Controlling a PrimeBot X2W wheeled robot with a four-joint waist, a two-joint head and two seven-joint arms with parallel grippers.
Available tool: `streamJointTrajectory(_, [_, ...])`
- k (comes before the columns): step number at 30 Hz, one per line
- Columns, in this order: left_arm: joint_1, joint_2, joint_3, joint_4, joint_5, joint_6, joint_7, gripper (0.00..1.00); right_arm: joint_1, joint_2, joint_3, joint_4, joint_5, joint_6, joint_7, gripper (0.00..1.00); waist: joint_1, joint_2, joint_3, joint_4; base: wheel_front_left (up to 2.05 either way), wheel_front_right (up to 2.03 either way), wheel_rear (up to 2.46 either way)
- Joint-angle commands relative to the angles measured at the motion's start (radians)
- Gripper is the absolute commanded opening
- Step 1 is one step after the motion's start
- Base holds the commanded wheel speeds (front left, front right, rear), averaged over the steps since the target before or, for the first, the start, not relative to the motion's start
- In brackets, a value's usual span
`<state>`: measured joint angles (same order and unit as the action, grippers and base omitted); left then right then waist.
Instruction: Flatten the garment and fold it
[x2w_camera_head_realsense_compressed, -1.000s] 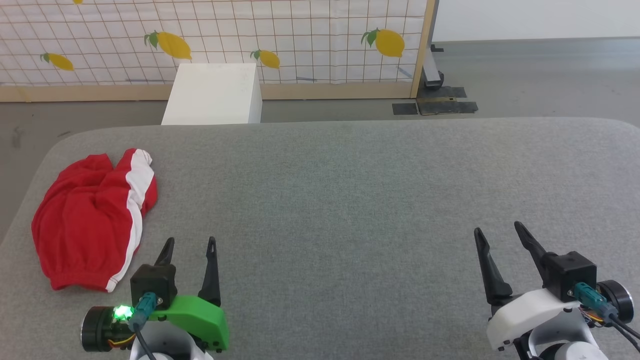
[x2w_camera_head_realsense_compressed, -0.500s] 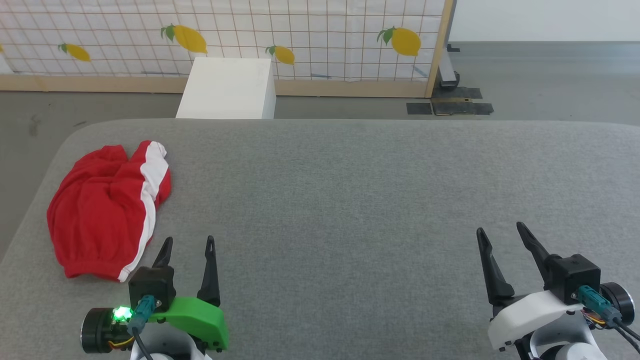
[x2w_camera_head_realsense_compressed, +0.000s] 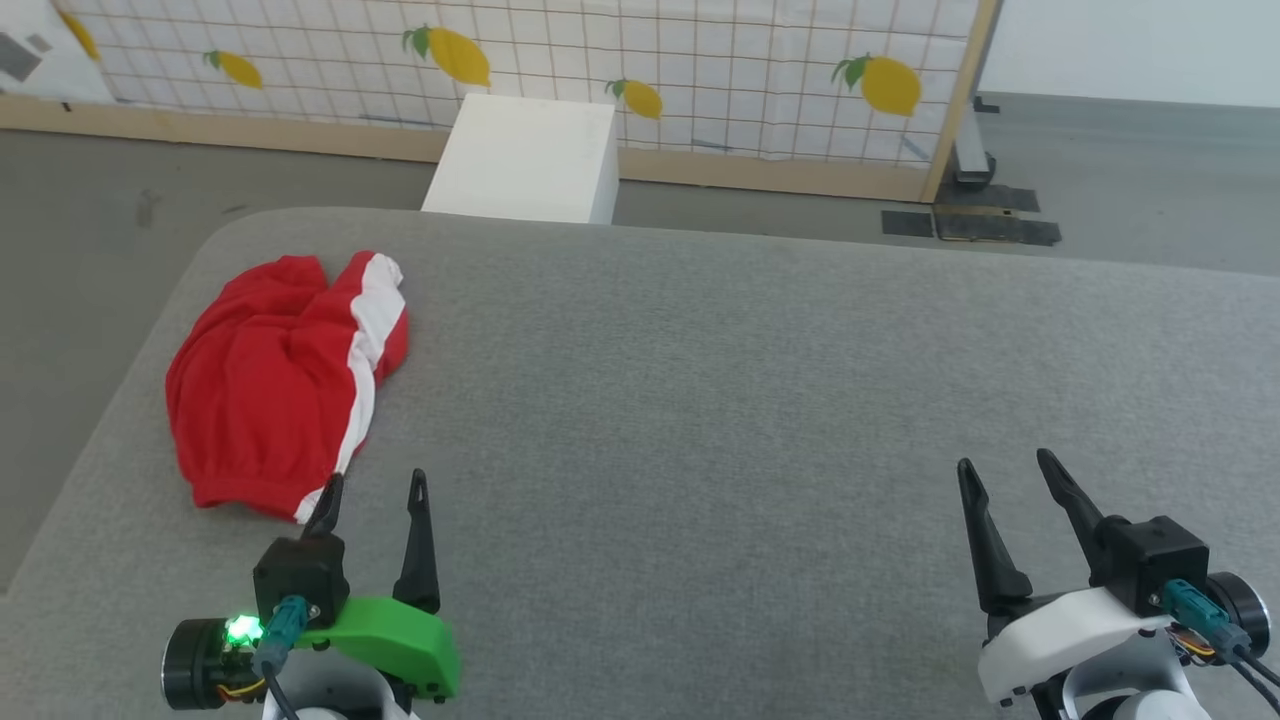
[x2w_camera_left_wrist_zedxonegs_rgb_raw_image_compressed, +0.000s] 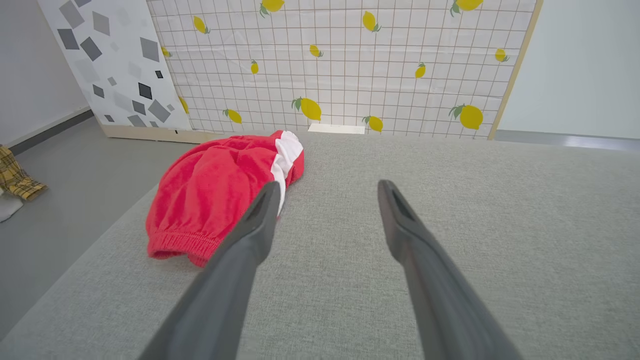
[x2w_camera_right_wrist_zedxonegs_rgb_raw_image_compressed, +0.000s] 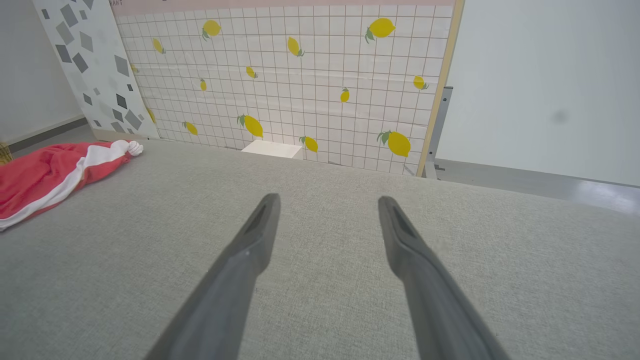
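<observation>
A: Garment position?

B: The garment (x2w_camera_head_realsense_compressed: 285, 385) lies bunched on the grey worktop (x2w_camera_head_realsense_compressed: 700, 400), in the far-left part, close to the left edge and the rounded far corner. Red and rumpled, not laid flat. One white stripe runs down its right side. A gathered red hem sits at the end nearer the robot.

A: Left side?

B: Left gripper (x2w_camera_head_realsense_compressed: 376, 480) is held well above the worktop at the near left, jaws spread and empty. In the head view its left fingertip overlaps the garment's near white-edged corner. Well above it, not touching. In the left wrist view that finger crosses in front of the stripe, with the bulk of the red cloth off to the finger's left.

A: Right side?

B: Right gripper (x2w_camera_head_realsense_compressed: 1004, 460) is at the near right, jaws likewise spread and empty, over bare grey fabric. It is well apart from the garment. The right wrist view puts the red heap at its far left edge.

A: Surroundings?

B: A white box (x2w_camera_head_realsense_compressed: 525, 160) stands on the floor (x2w_camera_head_realsense_compressed: 90, 220) just past the worktop's far edge. Behind it is a wood-framed lemon panel (x2w_camera_head_realsense_compressed: 700, 60), printed with a grid and lemons. The left wrist view adds a white panel with grey squares (x2w_camera_left_wrist_zedxonegs_rgb_raw_image_compressed: 115, 65) left of the lemon one. A yellow checked cloth (x2w_camera_left_wrist_zedxonegs_rgb_raw_image_compressed: 17, 180) lies on the floor at that view's left edge.
</observation>
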<state>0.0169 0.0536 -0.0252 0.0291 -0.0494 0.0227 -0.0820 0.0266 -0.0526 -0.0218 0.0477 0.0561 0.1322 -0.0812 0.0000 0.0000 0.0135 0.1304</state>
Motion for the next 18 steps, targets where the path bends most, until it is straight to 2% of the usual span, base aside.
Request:
streamJointTrajectory(1, [0.002,-0.001,-0.002,0.005,-0.010,0.008,-0.011,1.00,0.013,0.001,-0.001,0.005,0.010,-0.001,-0.012,1.00,0.0000,0.0000,0.001,0.026,0.00,0.00,0.00])
streamJointTrajectory(18, [0.013,-0.002,-0.009,0.014,-0.037,0.026,-0.045,1.00,0.010,0.001,0.008,0.034,0.021,-0.001,-0.046,1.00,0.0000,0.0000,0.016,0.159,0.00,0.00,0.00])
